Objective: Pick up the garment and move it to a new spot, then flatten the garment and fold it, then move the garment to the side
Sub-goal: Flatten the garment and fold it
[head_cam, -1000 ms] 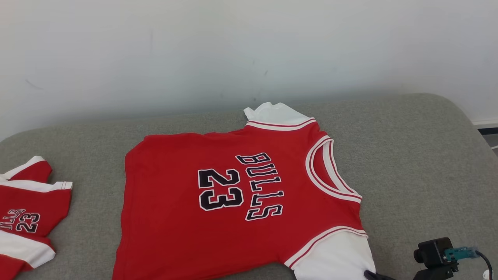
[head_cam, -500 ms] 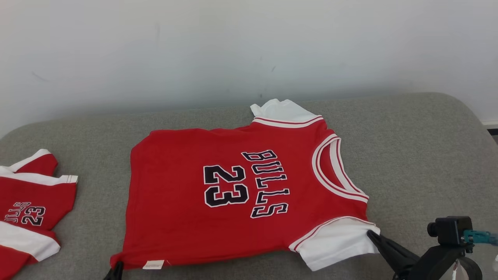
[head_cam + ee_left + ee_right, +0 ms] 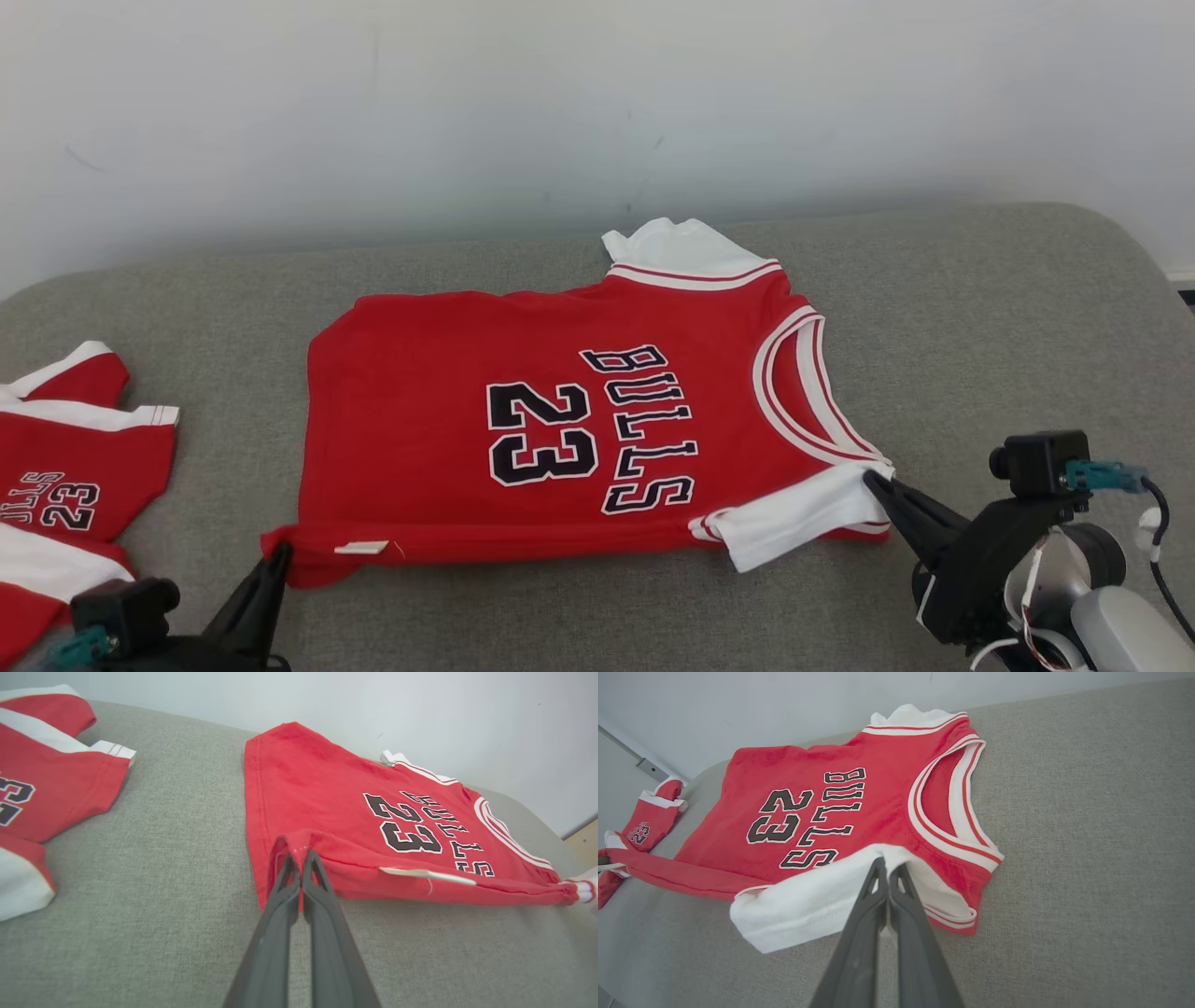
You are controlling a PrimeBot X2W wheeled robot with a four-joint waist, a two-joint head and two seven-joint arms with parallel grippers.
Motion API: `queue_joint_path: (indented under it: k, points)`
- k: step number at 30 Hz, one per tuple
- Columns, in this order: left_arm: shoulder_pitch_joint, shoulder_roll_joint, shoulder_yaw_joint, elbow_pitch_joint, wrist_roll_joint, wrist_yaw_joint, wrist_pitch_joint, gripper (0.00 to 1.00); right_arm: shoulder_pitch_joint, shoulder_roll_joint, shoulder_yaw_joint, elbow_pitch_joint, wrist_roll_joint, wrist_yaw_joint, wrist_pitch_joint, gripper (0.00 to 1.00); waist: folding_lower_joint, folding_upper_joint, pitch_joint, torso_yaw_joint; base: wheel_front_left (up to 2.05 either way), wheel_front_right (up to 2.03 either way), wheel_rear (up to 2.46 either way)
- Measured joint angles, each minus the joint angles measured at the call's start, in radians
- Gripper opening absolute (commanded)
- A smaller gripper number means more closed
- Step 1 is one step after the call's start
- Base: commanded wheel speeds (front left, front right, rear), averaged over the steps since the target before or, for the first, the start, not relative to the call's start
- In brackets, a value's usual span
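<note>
A second jersey (image 3: 75, 467) is cut off by the frame edge at 9 o'clock. The underside of the raised near edge of the jersey (image 3: 560, 439) is hidden. The jersey is spread at the centre of the grey bench (image 3: 980, 327). The left claw (image 3: 280, 553) is clamped fully closed on its hem corner at 7 o'clock. The right claw (image 3: 875, 478) is closed on the white sleeve (image 3: 794, 523) at 4 o'clock.
</note>
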Motion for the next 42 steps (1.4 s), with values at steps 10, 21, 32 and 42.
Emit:
queue_joint_path:
  k: [10,21,32,42]
  points:
    - [-0.176,-0.027,-0.019,0.166,0.000,-0.067,0.023,0.00,-0.262,-0.010,0.132,0.248,0.012,0.000,-0.099,0.00,0.0000,0.0000,0.057,-0.009,0.00,0.00,0.00]
    - [-0.323,-0.061,-0.060,0.342,0.000,-0.104,0.026,0.00,-0.463,0.011,0.307,0.492,0.058,0.000,-0.197,0.00,0.0001,0.0001,0.128,-0.005,0.00,0.00,0.00]
    - [-0.378,-0.086,-0.117,0.442,-0.020,-0.113,-0.011,0.00,-0.549,0.022,0.441,0.640,0.122,0.000,-0.293,0.00,-0.0001,0.0001,0.142,0.007,0.00,0.00,0.00]
    - [-0.387,-0.097,-0.134,0.492,-0.020,-0.118,-0.070,1.00,-0.564,0.004,0.526,0.681,0.183,0.000,-0.378,1.00,-0.0002,0.0000,0.114,0.006,0.00,0.00,0.00]
